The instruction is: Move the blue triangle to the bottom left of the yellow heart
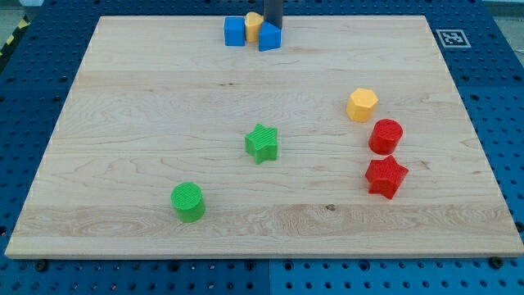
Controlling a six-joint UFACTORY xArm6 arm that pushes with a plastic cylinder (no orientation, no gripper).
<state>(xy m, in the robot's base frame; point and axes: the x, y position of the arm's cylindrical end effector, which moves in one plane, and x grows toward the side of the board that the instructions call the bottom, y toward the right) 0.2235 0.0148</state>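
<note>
The blue triangle point(269, 38) lies near the top edge of the wooden board point(147, 123), just right of the middle. The yellow heart point(253, 24) sits right behind it to the left, partly hidden, and seems to touch it. A blue cube point(235, 31) lies against the heart's left side. My dark rod comes down from the view's top, and my tip point(273, 27) is at the triangle's top edge, just right of the heart. Whether it touches them I cannot tell.
A yellow hexagon point(362, 105), a red cylinder point(386, 136) and a red star point(386, 177) form a column at the right. A green star point(261, 143) lies mid-board and a green cylinder point(188, 201) at the lower left. Blue pegboard surrounds the board.
</note>
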